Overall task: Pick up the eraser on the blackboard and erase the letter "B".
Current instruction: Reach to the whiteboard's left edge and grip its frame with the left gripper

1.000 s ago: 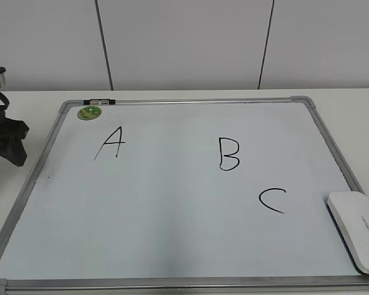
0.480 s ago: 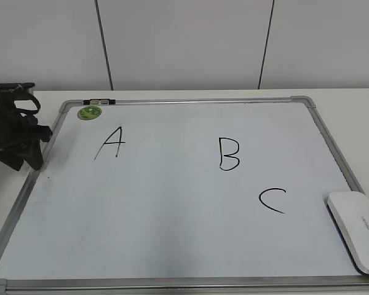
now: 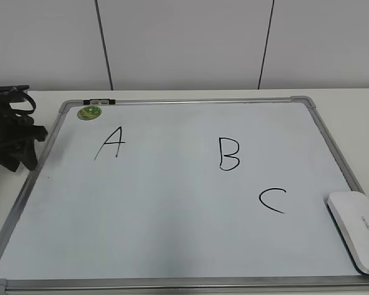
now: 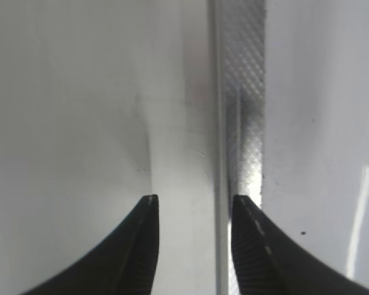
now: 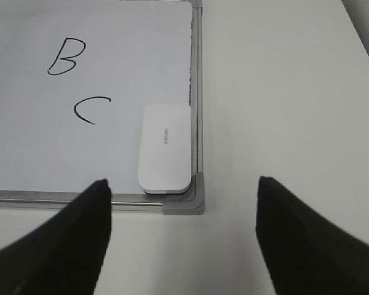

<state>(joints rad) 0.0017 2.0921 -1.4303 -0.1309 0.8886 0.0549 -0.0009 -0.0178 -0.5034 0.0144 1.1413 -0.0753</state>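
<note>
The left gripper (image 3: pixel 15 144) sits at the left edge of the tabletop, just beside the blackboard's (image 3: pixel 320 132) silver frame. It moved in toward the board between 1 s ago and 0.5 s ago, and has since eased slightly back toward the table's left edge — a small shuffle, not a reach. In the left wrist view its 2 black fingers (image 4: pixel 141 246) stand a moderate gap apart over the frame strip, with nothing between them.

The right gripper (image 5: pixel 181 233) does not show in the exterior view. Its wrist camera looks down on the board's near right corner, fingers spread wide and empty — the eraser (image 5: pixel 166 147) lies ahead of them, not yet between them.

Nothing on the board has changed over the last second. The eraser rests flat in the near right corner of the blackboard, against the frame at the right edge, close to the table's right side. The letter "B" (image 3: pixel 229 153) is whole and untouched, right of centre, with the "C" (image 3: pixel 272 200) between it and the eraser, and the "A" (image 3: pixel 112 142) and a green magnet (image 3: pixel 90 112) toward the far left.

So the task seems barely begun: the pick-up is still to come, and the right arm looks far better placed for it than the left.
</note>
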